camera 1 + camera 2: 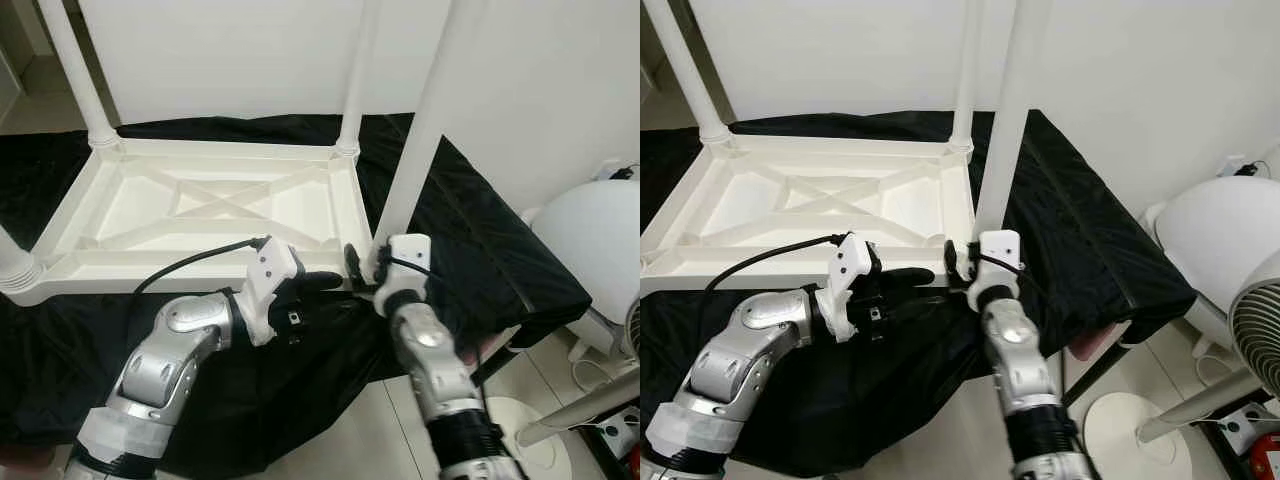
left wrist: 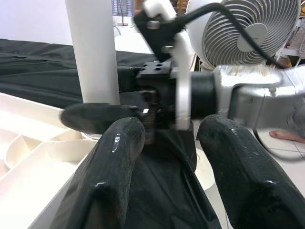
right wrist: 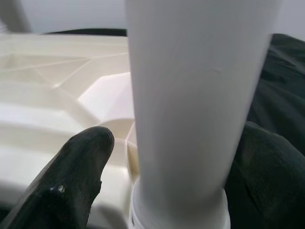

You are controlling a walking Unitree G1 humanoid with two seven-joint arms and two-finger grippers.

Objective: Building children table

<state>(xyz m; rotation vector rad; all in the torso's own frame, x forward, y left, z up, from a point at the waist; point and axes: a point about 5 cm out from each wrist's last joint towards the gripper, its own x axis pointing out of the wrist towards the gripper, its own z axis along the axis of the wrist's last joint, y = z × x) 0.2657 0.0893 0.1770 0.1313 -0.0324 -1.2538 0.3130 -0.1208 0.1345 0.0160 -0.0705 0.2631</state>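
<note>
1. Left eye view: white plastic tabletop (image 1: 200, 215) lying upside down on a black cloth (image 1: 480, 250), presumably flipped so the legs can go into the corner sockets. Three legs in place at the other corners. Fourth leg (image 1: 425, 120) upright at the near right corner, at about 1 o'clock from the right gripper (image 1: 365, 268), whose black fingers straddle the leg base. White pedestal fan (image 1: 600, 250) at 3 o'clock.

2. Right eye view: left gripper (image 1: 925, 280) reaching in from 9 o'clock, level with the same corner, fingertips close beside the right gripper, open and touching nothing.

3. Left wrist view: left fingers (image 2: 109, 176) spread apart, grasping nothing; leg at 11 o'clock beyond them.

4. Right wrist view: right fingers (image 3: 81, 167) on either side of the leg just above its collar, open and not clasping it.
</note>
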